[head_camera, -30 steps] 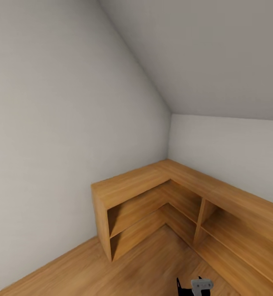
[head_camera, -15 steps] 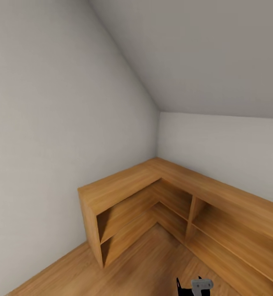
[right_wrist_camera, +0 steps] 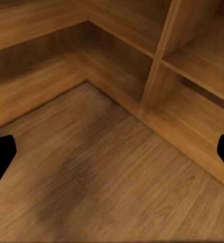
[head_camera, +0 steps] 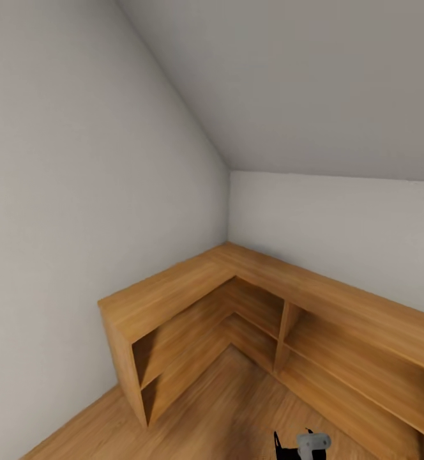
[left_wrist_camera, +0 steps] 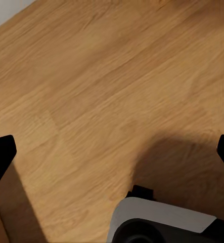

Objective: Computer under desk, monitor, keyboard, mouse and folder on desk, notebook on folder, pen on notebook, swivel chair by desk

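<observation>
Left gripper point(left_wrist_camera: 112, 152) — black fingertips at opposite edges of left wrist view, jaws spread wide, nothing between them, pointing down. My white-and-dark base point(left_wrist_camera: 162, 223) visible below it.
Right gripper point(right_wrist_camera: 112, 152) — fingertips likewise far apart in right wrist view, jaws wide, holding nothing.
Head view: small grey-and-black part of right arm point(head_camera: 309, 444) at bottom edge.
</observation>
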Motion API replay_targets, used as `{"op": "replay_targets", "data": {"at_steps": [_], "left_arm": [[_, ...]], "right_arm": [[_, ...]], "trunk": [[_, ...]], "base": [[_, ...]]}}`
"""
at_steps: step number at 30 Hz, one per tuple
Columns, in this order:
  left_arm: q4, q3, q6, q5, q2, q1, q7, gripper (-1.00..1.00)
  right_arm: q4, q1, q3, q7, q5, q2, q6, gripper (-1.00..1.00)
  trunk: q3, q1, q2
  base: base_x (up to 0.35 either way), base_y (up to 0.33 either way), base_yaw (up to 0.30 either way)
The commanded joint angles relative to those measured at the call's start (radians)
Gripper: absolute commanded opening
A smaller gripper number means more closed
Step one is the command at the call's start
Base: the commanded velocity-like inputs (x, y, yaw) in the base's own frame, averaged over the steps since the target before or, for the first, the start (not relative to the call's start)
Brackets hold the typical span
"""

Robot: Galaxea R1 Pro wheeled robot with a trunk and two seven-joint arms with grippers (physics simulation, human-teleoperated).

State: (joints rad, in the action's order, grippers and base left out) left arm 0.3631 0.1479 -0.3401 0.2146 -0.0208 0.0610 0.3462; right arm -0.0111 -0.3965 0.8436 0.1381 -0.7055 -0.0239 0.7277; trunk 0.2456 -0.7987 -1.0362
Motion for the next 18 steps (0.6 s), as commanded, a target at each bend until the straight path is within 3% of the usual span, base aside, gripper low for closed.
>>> {"op": "replay_targets", "data": {"at_steps": [1, 8, 12, 18], "left_arm": [[0.002, 0.008, -0.002, 0.009, 0.001, 0.0, 0.007, 1.0], [0.002, 0.007, -0.002, 0.011, 0.001, 0.0, 0.007, 1.0], [0.002, 0.007, -0.002, 0.011, 0.001, 0.0, 0.007, 1.0], [0.002, 0.007, -0.003, 0.011, 0.001, 0.0, 0.007, 1.0]], "right_arm": [[-0.001, -0.001, 0.009, 0.009, 0.001, -0.001, 0.001, 1.0], [-0.004, -0.001, 0.009, -0.063, 0.003, 0.005, 0.002, 1.0], [-0.005, -0.001, 0.009, -0.069, 0.003, 0.005, 0.002, 1.0], [-0.006, -0.001, 0.009, -0.07, 0.003, 0.005, 0.003, 1.0]], "trunk": [[0.001, 0.0, -0.001], [0.001, 0.0, -0.001], [0.001, 0.0, -0.001], [0.0, 0.0, -0.001]], "base": [[0.003, 0.002, -0.274], [0.23, 0.11, -0.294], [0.243, 0.082, -0.297], [0.05, 0.013, -0.297]]}}
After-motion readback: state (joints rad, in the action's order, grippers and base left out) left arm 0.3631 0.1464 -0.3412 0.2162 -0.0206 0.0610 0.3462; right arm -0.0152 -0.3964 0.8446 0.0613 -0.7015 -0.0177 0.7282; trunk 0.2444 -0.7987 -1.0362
